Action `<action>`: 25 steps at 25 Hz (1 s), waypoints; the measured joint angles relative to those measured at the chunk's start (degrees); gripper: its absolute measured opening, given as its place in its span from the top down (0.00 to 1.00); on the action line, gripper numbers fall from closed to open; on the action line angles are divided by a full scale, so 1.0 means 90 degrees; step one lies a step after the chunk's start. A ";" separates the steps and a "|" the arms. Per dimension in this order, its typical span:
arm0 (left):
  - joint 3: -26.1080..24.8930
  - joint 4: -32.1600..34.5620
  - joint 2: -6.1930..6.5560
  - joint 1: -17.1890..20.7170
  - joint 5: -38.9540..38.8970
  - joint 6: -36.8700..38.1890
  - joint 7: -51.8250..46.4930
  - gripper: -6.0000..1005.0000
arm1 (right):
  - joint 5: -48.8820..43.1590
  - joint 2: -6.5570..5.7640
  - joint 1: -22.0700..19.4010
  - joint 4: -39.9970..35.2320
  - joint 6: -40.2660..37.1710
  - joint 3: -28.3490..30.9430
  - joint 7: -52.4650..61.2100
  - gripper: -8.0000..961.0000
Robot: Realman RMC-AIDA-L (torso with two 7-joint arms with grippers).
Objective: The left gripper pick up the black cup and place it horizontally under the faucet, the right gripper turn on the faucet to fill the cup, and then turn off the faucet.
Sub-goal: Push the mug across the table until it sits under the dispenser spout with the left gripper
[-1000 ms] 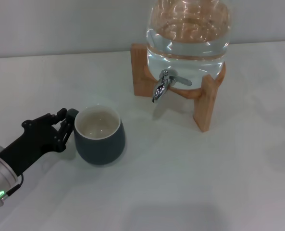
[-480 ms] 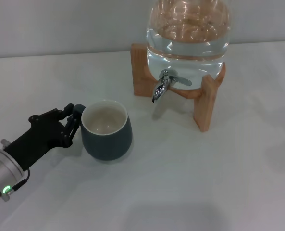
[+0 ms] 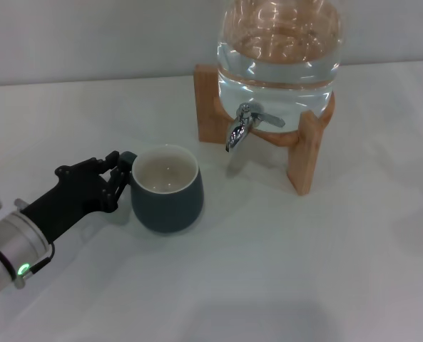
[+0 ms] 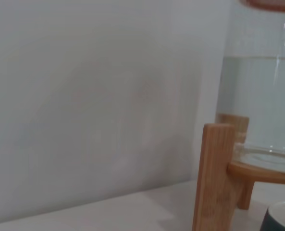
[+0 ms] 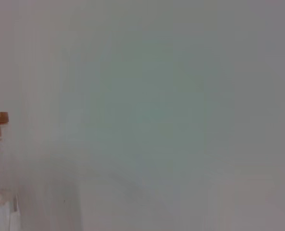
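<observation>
One tool is yours to watch: the left tool (image 3: 120,173) grips the dark grey-green cup (image 3: 167,189)'s handle, well short of the faucet (image 3: 241,126).

A clear glass water jar (image 3: 279,50), partly filled with water, sits on a wooden stand (image 3: 304,153) near the far edge of the white tabletop (image 3: 304,271). The stand's legs rest directly on the tabletop. Behind the far edge rises a plain pale wall (image 3: 90,35). In the left wrist view, one stand leg (image 4: 213,178) stands upright beneath the jar's base.
</observation>
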 joint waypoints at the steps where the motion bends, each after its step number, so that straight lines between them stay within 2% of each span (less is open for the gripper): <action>1: 0.0000 -0.0024 -0.0001 -0.0040 0.0000 0.0060 0.0002 0.81 | 0.0000 0.0002 0.0000 0.0000 0.0000 -0.0003 0.0000 0.13; 14: -0.0001 -0.0478 -0.0003 -0.0414 0.0008 0.0429 0.0314 0.81 | -0.0004 0.0009 0.0000 0.0070 0.0000 0.0013 -0.0004 0.13; 25: -0.0001 -0.0743 -0.0026 -0.0554 0.0037 0.0575 0.0513 0.81 | -0.0008 0.0009 0.0010 0.0078 0.0000 -0.0011 -0.0017 0.13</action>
